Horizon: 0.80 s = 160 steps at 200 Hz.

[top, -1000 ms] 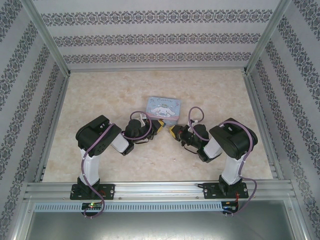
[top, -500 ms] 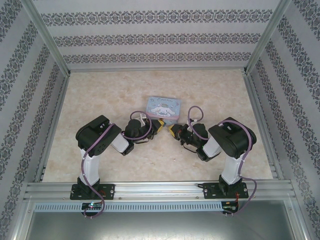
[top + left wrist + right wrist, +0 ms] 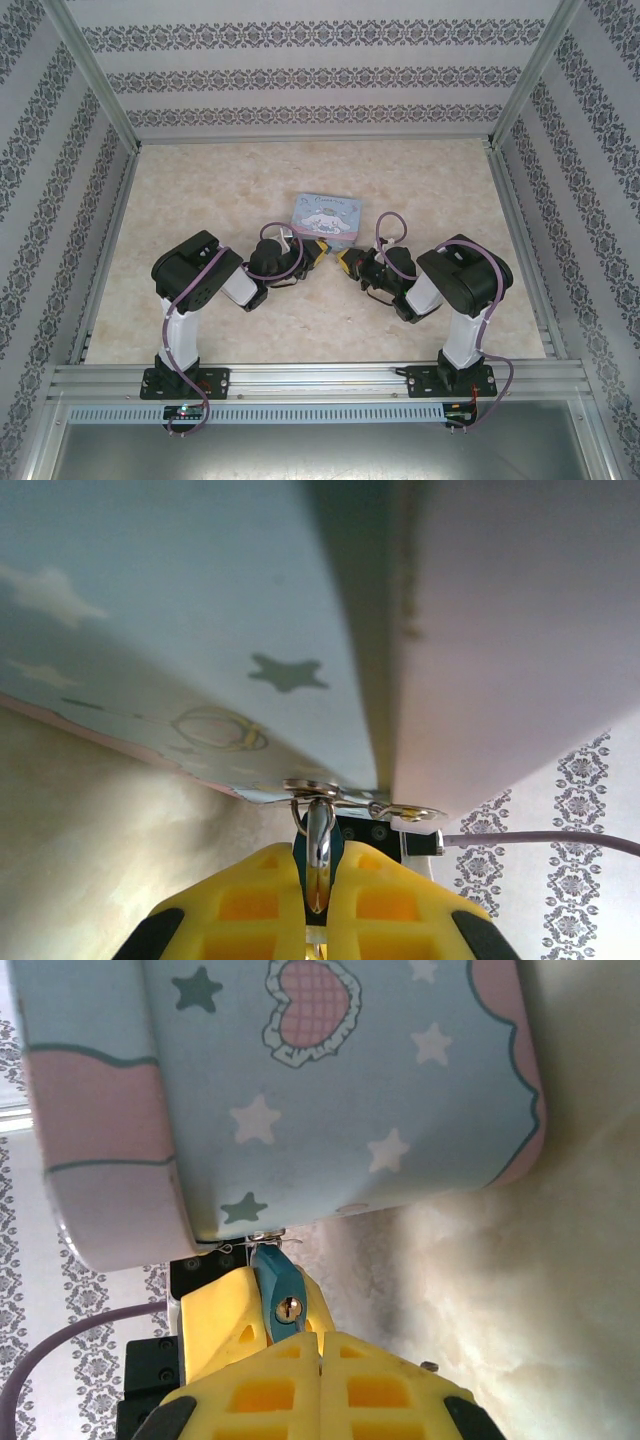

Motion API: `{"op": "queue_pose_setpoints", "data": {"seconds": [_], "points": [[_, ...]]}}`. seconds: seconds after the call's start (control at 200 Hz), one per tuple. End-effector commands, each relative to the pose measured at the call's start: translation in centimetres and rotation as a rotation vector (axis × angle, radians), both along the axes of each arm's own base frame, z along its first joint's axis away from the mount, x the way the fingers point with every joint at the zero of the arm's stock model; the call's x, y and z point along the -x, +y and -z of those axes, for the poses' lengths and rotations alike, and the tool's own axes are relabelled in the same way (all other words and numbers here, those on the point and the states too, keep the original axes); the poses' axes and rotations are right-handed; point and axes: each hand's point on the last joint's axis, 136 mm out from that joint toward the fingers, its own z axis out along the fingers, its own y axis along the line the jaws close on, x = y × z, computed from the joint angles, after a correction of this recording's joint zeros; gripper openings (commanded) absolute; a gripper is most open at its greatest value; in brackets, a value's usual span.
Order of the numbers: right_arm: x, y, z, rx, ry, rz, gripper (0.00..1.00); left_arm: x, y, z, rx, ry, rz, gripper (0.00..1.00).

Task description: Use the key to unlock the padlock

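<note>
The pale blue tin (image 3: 327,213) is set mid-table (image 3: 200,190), w/ both grippers crowded at its near edge. The padlock (image 3: 280,1285), teal-bodied w/ a brassy keyhole, is hung at the tin's clasp (image 3: 320,788) and pinched by the left gripper (image 3: 318,880). The right gripper (image 3: 320,1360) is pressed together just beside the keyhole; possibly the key is held there, but it can't be made out.

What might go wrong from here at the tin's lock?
The left pincer clamps the padlock hanging off the tin; a push could drag the tin along. The right pincer sits shut close to the keyhole, so a slight misaim may strike the body or the left fingers.
</note>
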Motion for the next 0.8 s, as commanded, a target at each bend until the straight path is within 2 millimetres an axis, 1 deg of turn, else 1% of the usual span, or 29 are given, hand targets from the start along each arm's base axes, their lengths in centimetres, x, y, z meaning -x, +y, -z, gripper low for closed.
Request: {"op": "queue_pose_setpoints", "data": {"seconds": [0.0,0.265,0.6,0.779,0.794], "points": [[-0.8,-0.2,-1.5,-0.026,-0.056,0.022,0.00,-0.4,-0.2,-2.5,0.052,-0.084,0.006,0.00],[-0.9,0.3,-1.5,-0.029,-0.054,0.013,0.00,-0.3,-0.4,-2.6,0.053,-0.085,0.012,0.00],[-0.8,0.5,-1.7,-0.035,-0.058,0.011,0.00,-0.1,-0.3,-1.5,0.023,-0.071,0.003,0.00],[-0.7,0.5,-1.5,-0.034,-0.050,0.009,0.00,0.0,-0.5,-1.7,0.025,-0.076,0.009,0.00],[-1.3,1.0,-2.3,-0.047,-0.073,0.007,0.00,0.0,-0.6,-1.7,0.025,-0.077,0.010,0.00]]}}
